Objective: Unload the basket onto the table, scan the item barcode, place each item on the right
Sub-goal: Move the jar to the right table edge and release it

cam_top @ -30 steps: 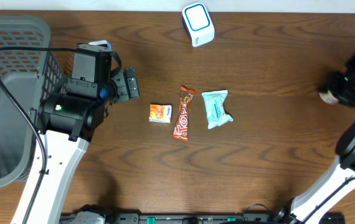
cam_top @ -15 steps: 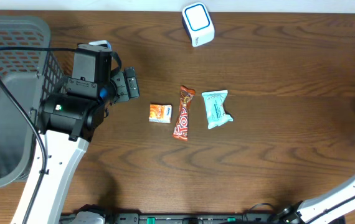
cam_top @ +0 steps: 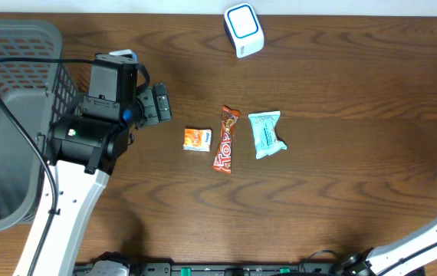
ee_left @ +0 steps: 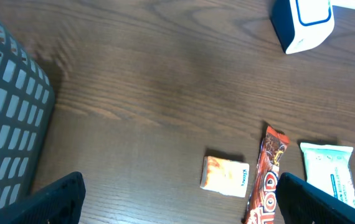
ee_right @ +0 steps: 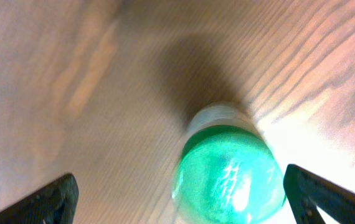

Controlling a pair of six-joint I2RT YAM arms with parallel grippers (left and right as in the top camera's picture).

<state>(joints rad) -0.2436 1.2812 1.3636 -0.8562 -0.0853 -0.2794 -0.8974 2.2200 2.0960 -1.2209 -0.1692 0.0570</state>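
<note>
The left hand [cam_top: 159, 103], spread wide and empty, is pointing at the small orange packet [cam_top: 197, 139], red-orange candy bar [cam_top: 226, 139] and teal snack wrapper [cam_top: 266, 134] lying on the brown wooden tabletop [cam_top: 341, 77]. The bar's long axis is aiming at the white-and-blue box scanner [cam_top: 243, 29]. The right hand [ee_right: 179, 177], also spread, is hovering far right over a green-capped bottle [ee_right: 230, 171] without gripping it, and the grey mesh plastic basket [cam_top: 19, 34] is showing nothing inside.

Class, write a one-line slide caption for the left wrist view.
Open left gripper above wooden table: orange packet, red bar, pale blue packet ahead; scanner beyond; grey basket alongside.
</note>
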